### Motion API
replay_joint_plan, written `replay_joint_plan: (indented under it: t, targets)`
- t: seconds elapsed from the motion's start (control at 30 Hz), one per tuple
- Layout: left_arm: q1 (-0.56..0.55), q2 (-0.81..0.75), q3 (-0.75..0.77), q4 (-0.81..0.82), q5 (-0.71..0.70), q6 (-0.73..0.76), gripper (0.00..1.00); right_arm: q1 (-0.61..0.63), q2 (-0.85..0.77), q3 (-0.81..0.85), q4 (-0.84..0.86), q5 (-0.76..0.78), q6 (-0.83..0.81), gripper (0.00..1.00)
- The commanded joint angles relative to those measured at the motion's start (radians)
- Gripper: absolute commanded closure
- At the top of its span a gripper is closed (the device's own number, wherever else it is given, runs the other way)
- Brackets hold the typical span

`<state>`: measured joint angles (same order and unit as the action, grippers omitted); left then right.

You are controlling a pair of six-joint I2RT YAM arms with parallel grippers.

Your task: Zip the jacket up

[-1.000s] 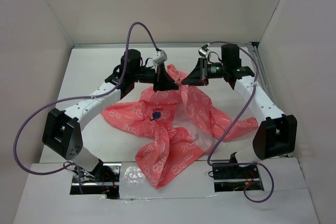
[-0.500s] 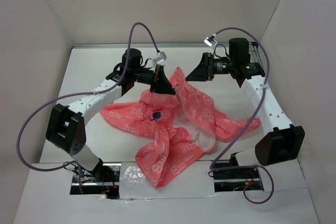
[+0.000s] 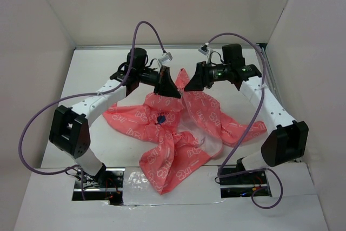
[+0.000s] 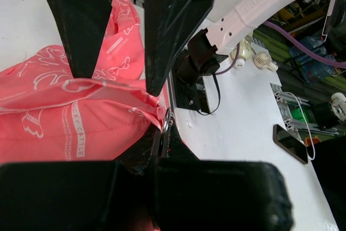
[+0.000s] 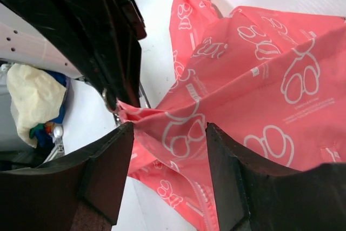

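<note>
Jacket [image 3: 162, 160] is seen unzipped; its 12 o'clock edge is pinched by left gripper [image 4: 116, 82], right gripper [image 5: 167, 128] is spread open.

table [image 3: 81, 87]: white | walls [image 3: 178, 4]: plain, three sides | phone [image 4: 292, 143]: dark, lying flat | cloth [image 5: 32, 98]: pale yellow, crumpled
</note>
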<state>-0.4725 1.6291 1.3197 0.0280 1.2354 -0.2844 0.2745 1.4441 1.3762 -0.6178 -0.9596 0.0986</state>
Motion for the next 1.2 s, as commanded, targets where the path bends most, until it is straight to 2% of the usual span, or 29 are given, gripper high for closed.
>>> replay_joint_plan:
  t: [0.0, 0.13, 0.27, 0.3, 0.37, 0.4, 0.43, 0.5, 0.53, 0.6, 0.7, 0.8, 0.9, 0.93, 0.97, 1.0, 1.03, 1.07, 1.13, 1.17]
  targets:
    - [0.006, 0.011, 0.052, 0.000, 0.064, 0.034, 1.00, 0.003, 0.012, -0.034, 0.091, -0.065, -0.025, 0.39]
    - [0.008, 0.023, 0.065, -0.020, 0.064, 0.044, 1.00, 0.014, 0.007, -0.048, 0.153, -0.148, -0.022, 0.64]
    - [0.011, 0.023, 0.050, -0.010, 0.055, 0.037, 1.00, 0.015, 0.013, -0.049, 0.141, -0.252, -0.037, 0.68]
    - [0.012, 0.021, 0.049, -0.002, 0.058, 0.034, 1.00, 0.015, 0.012, -0.055, 0.141, -0.264, -0.039, 0.74]
    - [0.014, 0.021, 0.044, 0.003, 0.059, 0.027, 1.00, 0.015, 0.010, -0.065, 0.144, -0.286, -0.039, 0.80]
    - [0.012, 0.020, 0.044, 0.001, 0.056, 0.027, 1.00, 0.018, 0.009, -0.068, 0.148, -0.291, -0.036, 0.96]
    - [0.014, 0.017, 0.039, 0.003, 0.055, 0.024, 1.00, 0.025, 0.007, -0.063, 0.154, -0.286, -0.037, 1.00]
    - [0.014, 0.015, 0.038, -0.002, 0.055, 0.027, 1.00, 0.028, -0.002, -0.075, 0.188, -0.240, 0.027, 1.00]
    - [0.014, 0.011, 0.033, 0.001, 0.053, 0.027, 1.00, 0.034, -0.013, -0.086, 0.281, -0.194, 0.089, 1.00]
    - [0.011, -0.001, 0.023, -0.005, 0.049, 0.031, 1.00, 0.032, -0.036, -0.092, 0.335, -0.051, 0.232, 1.00]
    - [0.011, -0.031, -0.016, -0.013, 0.027, 0.036, 1.00, 0.008, -0.004, -0.046, 0.337, 0.016, 0.372, 1.00]
    - [0.011, -0.051, -0.063, -0.013, 0.018, 0.028, 1.00, -0.018, 0.029, -0.037, 0.392, 0.018, 0.438, 1.00]
    - [0.009, -0.051, -0.065, -0.016, -0.028, 0.004, 1.00, 0.000, 0.032, 0.018, 0.301, 0.038, 0.348, 0.99]
    - [0.011, -0.048, -0.053, -0.020, -0.040, -0.001, 1.00, 0.006, 0.015, 0.023, 0.246, 0.042, 0.278, 0.94]
    - [0.012, -0.045, -0.044, -0.023, -0.053, -0.005, 1.00, 0.012, -0.002, 0.021, 0.228, 0.045, 0.253, 0.77]
    - [0.012, -0.029, -0.022, -0.051, -0.062, -0.009, 1.00, 0.014, -0.016, 0.020, 0.184, 0.051, 0.219, 0.69]
    - [0.012, -0.023, -0.010, -0.060, -0.065, -0.009, 1.00, 0.015, -0.049, 0.020, 0.165, 0.077, 0.179, 0.65]
    - [0.012, -0.017, 0.002, -0.071, -0.068, -0.006, 1.00, 0.015, -0.069, 0.018, 0.150, 0.116, 0.159, 0.57]
    - [0.012, -0.005, 0.026, -0.097, -0.065, -0.002, 1.00, 0.015, -0.115, 0.009, 0.127, 0.137, 0.118, 0.54]
    - [0.012, 0.000, 0.030, -0.102, -0.063, -0.001, 1.00, 0.015, -0.125, 0.004, 0.131, 0.128, 0.106, 0.49]
